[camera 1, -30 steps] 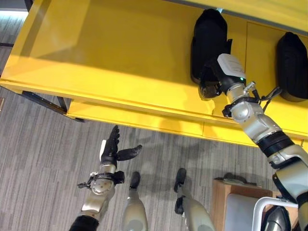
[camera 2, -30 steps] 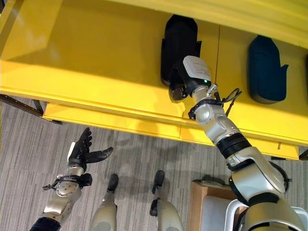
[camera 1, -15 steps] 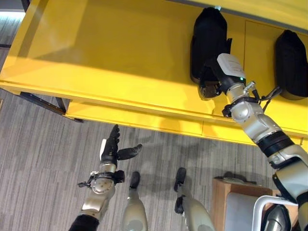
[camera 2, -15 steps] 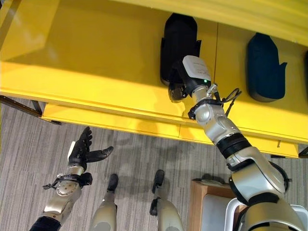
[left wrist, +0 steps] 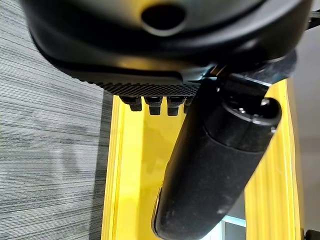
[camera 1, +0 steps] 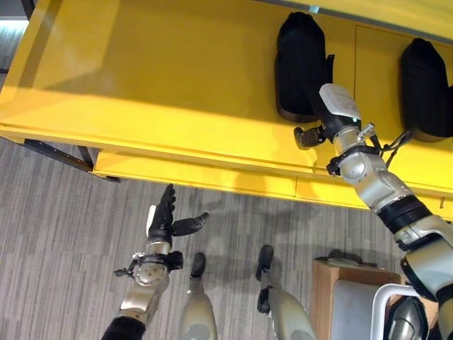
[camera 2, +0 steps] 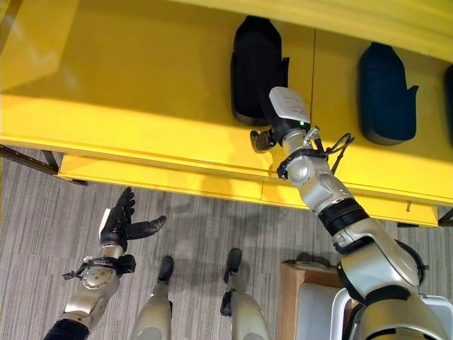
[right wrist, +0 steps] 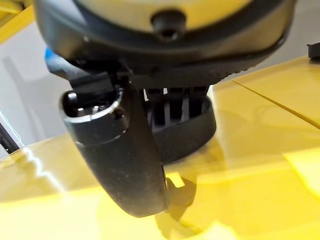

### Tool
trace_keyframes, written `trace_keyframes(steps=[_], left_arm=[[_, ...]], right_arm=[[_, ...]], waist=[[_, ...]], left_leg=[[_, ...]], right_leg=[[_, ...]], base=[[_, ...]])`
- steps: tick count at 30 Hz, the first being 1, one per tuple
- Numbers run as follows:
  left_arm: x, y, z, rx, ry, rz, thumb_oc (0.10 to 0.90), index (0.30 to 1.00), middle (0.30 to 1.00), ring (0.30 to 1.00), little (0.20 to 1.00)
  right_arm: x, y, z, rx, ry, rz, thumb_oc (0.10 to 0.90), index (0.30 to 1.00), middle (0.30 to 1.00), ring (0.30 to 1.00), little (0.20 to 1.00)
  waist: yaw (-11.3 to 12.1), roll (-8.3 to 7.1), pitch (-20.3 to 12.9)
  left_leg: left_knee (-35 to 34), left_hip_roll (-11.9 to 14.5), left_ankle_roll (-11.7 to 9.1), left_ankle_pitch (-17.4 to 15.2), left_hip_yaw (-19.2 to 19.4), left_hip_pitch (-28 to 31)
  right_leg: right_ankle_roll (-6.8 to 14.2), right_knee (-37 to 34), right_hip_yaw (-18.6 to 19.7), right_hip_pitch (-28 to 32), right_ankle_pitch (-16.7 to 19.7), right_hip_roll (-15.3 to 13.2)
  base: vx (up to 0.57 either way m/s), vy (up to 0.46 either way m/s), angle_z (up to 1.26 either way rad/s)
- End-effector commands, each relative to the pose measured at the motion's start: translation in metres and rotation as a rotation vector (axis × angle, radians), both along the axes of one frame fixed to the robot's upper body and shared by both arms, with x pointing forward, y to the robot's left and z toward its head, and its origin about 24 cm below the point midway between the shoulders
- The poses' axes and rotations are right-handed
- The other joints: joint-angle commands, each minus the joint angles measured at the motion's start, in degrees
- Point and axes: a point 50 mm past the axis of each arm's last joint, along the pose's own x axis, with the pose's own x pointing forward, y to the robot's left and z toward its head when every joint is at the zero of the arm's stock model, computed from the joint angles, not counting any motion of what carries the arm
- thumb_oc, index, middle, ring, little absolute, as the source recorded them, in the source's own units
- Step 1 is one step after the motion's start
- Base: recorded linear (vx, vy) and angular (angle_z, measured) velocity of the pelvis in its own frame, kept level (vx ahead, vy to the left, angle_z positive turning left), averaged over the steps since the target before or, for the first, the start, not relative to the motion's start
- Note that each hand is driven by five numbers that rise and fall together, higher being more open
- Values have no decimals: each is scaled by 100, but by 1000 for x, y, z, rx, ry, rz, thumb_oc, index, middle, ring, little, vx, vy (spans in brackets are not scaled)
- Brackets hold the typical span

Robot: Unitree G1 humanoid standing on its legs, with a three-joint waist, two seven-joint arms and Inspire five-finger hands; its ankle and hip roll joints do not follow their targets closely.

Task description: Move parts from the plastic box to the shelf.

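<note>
A black part [camera 1: 301,64] lies on the yellow shelf [camera 1: 177,85], and a second black part [camera 1: 425,88] lies to its right. My right hand [camera 1: 327,126] is over the shelf's front edge, its fingers reaching over the first part's near end, open with its thumb [right wrist: 125,165] sticking out. In the right wrist view the part's rounded end [right wrist: 195,135] rests on the shelf under the straight fingers. My left hand [camera 1: 164,219] is held low over the floor, open, palm facing inward and holding nothing.
A lower yellow ledge [camera 1: 212,177] runs under the shelf's front edge. At the bottom right stands a wooden stand [camera 1: 325,290] with a white-rimmed container [camera 1: 386,301] beside it. Grey carpet covers the floor at the left.
My right hand has drawn back from the first black part, which stays on the shelf. The camera has shifted slightly. The left hand has not moved.
</note>
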Motion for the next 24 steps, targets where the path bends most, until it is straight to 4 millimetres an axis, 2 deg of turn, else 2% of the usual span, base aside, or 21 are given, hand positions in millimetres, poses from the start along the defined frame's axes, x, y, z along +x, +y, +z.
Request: trace_keyframes(steps=[1,4,5,14,19,23,24], left_arm=[[5,3,32,27,-176,-10,900,1000,1000,1000,1000],[4,5,32,30,-177,3,900,1000,1000,1000,1000],[4,6,32,33,-174,9,900,1000,1000,1000,1000],[2,9,32,51,-173,23,900,1000,1000,1000,1000],[1,10,32,60,-168,33,900,1000,1000,1000,1000],[-1,9,28,61,-156,46,900,1000,1000,1000,1000],[-1,9,28,61,-155,45,900,1000,1000,1000,1000]], right_arm=[[-9,2,48,-28,-203,31,900,1000,1000,1000,1000],[-19,4,65,-41,-285,60,900,1000,1000,1000,1000],[-28,4,73,-23,-339,85,900,1000,1000,1000,1000],[-59,4,94,-4,-510,152,900,1000,1000,1000,1000],[-74,4,95,18,-574,179,900,1000,1000,1000,1000],[-90,5,73,143,-571,233,900,1000,1000,1000,1000],[-90,5,73,144,-571,232,900,1000,1000,1000,1000]], waist=[[-16,-123,-293],[-69,-135,-319],[-97,-130,-342],[-179,-107,-382],[-206,-102,-413],[-269,-88,-468],[-263,-91,-471]], left_leg=[[-147,309,234,89,73,98],[-148,310,235,71,105,120],[-149,313,234,63,126,131],[-147,294,251,20,166,172],[-145,267,266,-17,191,203],[-137,237,291,-53,207,256],[-137,236,291,-53,207,257]], right_leg=[[673,972,245,-235,-520,-656],[680,957,280,-230,-518,-642],[685,962,288,-224,-526,-643],[705,993,328,-247,-528,-663],[721,1017,355,-238,-547,-678],[746,996,391,-182,-550,-700],[746,995,391,-181,-549,-701]], base=[[3,2,-3],[3,3,-1],[9,6,-3],[3,3,-2],[0,0,0],[2,4,-1],[10,24,-8]])
